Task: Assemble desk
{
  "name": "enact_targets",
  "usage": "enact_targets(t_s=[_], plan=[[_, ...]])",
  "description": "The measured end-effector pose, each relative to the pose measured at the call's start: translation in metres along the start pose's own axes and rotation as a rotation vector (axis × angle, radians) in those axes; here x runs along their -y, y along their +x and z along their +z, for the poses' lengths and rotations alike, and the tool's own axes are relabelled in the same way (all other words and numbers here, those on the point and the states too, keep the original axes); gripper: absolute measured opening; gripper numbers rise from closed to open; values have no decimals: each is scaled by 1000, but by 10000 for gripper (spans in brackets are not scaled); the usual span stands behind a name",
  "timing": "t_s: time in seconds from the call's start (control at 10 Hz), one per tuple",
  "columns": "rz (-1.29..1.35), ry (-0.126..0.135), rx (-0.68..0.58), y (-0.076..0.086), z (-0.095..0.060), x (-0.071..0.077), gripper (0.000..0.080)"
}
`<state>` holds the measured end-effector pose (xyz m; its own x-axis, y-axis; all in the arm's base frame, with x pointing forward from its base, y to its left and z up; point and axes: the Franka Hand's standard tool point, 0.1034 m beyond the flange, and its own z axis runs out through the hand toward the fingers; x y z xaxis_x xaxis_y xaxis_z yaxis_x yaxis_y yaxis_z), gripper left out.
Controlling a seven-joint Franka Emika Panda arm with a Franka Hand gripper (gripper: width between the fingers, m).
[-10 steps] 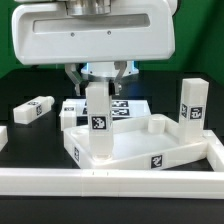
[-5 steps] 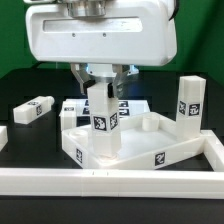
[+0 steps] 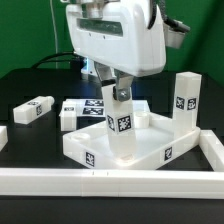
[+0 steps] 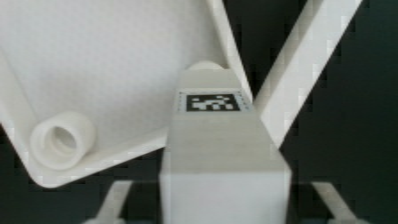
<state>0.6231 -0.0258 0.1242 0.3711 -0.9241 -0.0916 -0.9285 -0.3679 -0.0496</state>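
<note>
Gripper [image 3: 119, 92], jaws clamped on the upper end of the held leg [image 3: 121, 130]. This leg stands upright inside the near corner of the desk top [image 3: 150, 156], with the raised rim close on two sides of its foot. The desk top lies on the black table [image 3: 30, 145], just behind the rail [image 3: 110, 183] at the front edge. A free corner socket [image 4: 63, 140] shows in the wrist view.

An upright leg [image 3: 185, 105] stands at the desk top's corner on the exterior view's right; whether it sits in its socket cannot be told. A loose leg [image 3: 33, 110] lies toward the exterior view's left edge. The marker board [image 3: 88, 105] lies behind, partly hidden by the arm.
</note>
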Motion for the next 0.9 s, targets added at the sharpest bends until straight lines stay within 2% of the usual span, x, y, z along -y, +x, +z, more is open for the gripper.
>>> enact_targets(t_s=[0.1, 0.2, 0.3, 0.4, 0.5, 0.9], plan=[[51, 4, 5, 0, 0, 0, 291], [108, 7, 9, -2, 0, 1, 376], [69, 7, 9, -2, 0, 1, 509], [37, 7, 9, -2, 0, 1, 509], [-8, 7, 9, -2, 0, 2, 623], [-418, 8, 5, -3, 1, 1, 647]])
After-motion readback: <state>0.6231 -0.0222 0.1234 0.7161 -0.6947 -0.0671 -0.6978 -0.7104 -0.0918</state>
